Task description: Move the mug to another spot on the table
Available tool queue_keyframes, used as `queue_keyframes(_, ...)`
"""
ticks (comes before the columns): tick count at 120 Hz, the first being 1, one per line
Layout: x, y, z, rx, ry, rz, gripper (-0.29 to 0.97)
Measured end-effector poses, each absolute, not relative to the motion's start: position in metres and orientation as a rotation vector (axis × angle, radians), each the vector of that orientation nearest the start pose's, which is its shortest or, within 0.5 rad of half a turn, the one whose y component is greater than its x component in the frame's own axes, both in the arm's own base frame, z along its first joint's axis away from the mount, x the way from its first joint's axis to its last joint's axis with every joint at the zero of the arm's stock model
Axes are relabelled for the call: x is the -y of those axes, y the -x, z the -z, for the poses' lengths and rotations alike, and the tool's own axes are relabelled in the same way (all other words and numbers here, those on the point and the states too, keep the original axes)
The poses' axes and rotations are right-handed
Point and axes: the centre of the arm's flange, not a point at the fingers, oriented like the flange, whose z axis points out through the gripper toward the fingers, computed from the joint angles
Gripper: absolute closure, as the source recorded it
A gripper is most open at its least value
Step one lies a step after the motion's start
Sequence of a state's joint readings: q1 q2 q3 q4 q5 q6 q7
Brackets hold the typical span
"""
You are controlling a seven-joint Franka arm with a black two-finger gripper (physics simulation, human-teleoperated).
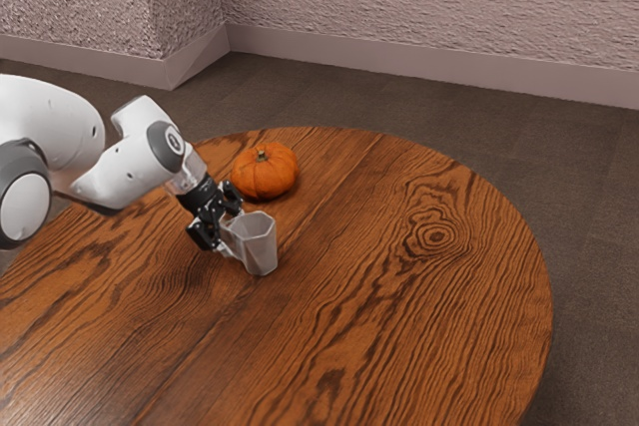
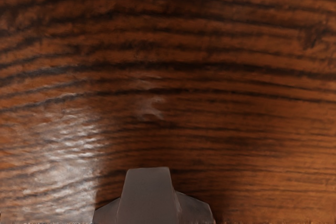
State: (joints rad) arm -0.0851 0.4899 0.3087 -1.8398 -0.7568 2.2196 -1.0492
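Grey mug (image 1: 258, 242) sits left of the table's middle in the exterior view, mouth up and slightly tipped, just in front of the pumpkin (image 1: 265, 170) but apart from it. The tilt and thin shadow suggest it hangs in the grip at or barely off the wood. Gripper (image 1: 226, 230) has its black fingers narrowed onto the mug's near side (handle or wall, cannot tell), so the body juts beyond the fingertips, and the wrist view shows the mug (image 2: 152, 198) just under the hand. The round table (image 1: 429, 326) lies bare toward the exterior view's right, likely why the carry is kept low.
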Motion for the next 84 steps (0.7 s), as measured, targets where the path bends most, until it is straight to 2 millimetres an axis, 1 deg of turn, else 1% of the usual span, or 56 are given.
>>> queue_keyframes(9,-0.112,-0.630,-0.280,-2.083,-1.798,0.290,0.08)
queue_keyframes(21,-0.128,-0.624,-0.305,-2.077,-1.820,0.231,0.05)
queue_keyframes(25,-0.134,-0.621,-0.318,-2.072,-1.831,0.201,0.04)
queue_keyframes(29,-0.137,-0.619,-0.337,-2.055,-1.852,0.162,0.04)
queue_keyframes(37,-0.137,-0.615,-0.383,-2.000,-1.927,0.063,0.03)
queue_keyframes(47,-0.130,-0.606,-0.457,-1.900,-2.020,-0.070,0.02)
queue_keyframes(55,-0.115,-0.607,-0.518,-1.784,-2.208,-0.221,0.01)
queue_keyframes(64,-0.091,-0.613,-0.567,-1.606,-2.418,-0.345,0.01)
queue_keyframes(68,-0.080,-0.614,-0.585,-1.518,-2.508,-0.377,0.01)
queue_keyframes(74,-0.070,-0.613,-0.602,-1.397,-2.619,-0.381,0.01)
queue_keyframes(79,-0.066,-0.609,-0.609,-1.311,-2.695,-0.355,0.01)
queue_keyframes(84,-0.063,-0.606,-0.610,-1.234,-2.765,-0.317,0.00)
